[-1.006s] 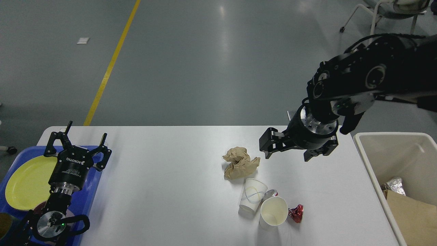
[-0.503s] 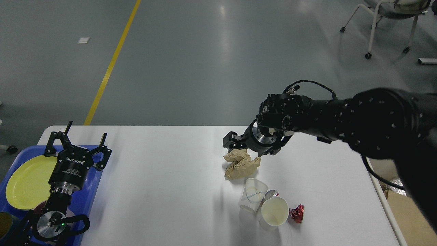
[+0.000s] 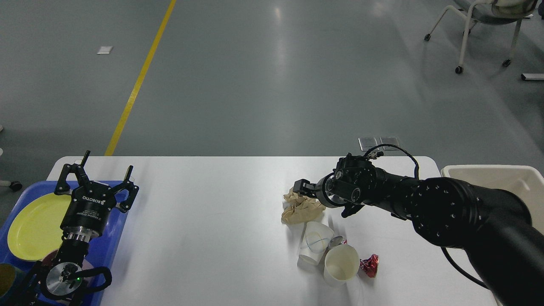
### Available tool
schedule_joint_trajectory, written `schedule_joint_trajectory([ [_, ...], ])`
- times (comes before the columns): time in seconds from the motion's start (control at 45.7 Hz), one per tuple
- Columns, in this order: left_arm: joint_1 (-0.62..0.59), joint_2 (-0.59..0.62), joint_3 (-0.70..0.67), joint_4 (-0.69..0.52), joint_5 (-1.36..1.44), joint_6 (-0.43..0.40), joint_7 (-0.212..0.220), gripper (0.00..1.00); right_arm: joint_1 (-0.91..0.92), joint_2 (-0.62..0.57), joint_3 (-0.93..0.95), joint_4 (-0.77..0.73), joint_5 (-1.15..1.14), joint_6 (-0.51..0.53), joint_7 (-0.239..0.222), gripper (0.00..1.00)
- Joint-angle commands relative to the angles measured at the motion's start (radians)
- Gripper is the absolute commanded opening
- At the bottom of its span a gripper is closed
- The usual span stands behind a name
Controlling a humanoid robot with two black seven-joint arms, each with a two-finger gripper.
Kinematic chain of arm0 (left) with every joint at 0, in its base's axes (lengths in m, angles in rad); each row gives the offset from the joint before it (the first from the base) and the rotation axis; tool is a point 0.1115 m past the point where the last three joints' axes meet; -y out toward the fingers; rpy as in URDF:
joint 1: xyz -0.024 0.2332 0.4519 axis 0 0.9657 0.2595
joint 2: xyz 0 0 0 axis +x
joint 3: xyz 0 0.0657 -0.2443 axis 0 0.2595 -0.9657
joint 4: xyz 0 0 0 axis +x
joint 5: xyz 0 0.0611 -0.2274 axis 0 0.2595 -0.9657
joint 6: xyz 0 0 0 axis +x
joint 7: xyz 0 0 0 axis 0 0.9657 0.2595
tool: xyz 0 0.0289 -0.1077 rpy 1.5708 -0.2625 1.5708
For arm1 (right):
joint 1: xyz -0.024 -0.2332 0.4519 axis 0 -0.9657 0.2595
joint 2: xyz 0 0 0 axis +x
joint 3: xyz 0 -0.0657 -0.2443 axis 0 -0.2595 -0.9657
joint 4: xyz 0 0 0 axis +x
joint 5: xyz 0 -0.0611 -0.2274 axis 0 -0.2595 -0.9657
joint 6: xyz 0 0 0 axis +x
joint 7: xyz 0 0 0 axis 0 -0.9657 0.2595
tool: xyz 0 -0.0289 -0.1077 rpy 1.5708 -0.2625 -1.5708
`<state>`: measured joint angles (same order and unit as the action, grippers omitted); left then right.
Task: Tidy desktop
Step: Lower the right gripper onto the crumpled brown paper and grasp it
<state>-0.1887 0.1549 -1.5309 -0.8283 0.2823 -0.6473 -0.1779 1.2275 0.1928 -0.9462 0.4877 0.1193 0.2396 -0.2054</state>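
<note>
Across the lower frame lies the desktop [image 3: 212, 238], bare through its middle. At 3 o'clock, right gripper [image 3: 307, 192] touches crumpled brown paper [image 3: 300, 207]; its grip cannot be told. At 9 o'clock, left gripper [image 3: 97, 180] hangs spread over the blue tray [image 3: 111, 240] edge.
</note>
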Motion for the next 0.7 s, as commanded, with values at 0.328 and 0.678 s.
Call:
schedule_joint_trajectory([
  [0.328, 0.000, 0.000, 0.000, 0.000, 0.000, 0.000, 0.000, 0.96, -0.006, -0.001, 0.112, 0.011, 0.000, -0.003, 0.008, 1.00],
  [0.678, 0.000, 0.000, 0.000, 0.000, 0.000, 0.000, 0.000, 0.96, -0.019, -0.003, 0.158, 0.011, 0.000, -0.005, 0.011, 1.00],
])
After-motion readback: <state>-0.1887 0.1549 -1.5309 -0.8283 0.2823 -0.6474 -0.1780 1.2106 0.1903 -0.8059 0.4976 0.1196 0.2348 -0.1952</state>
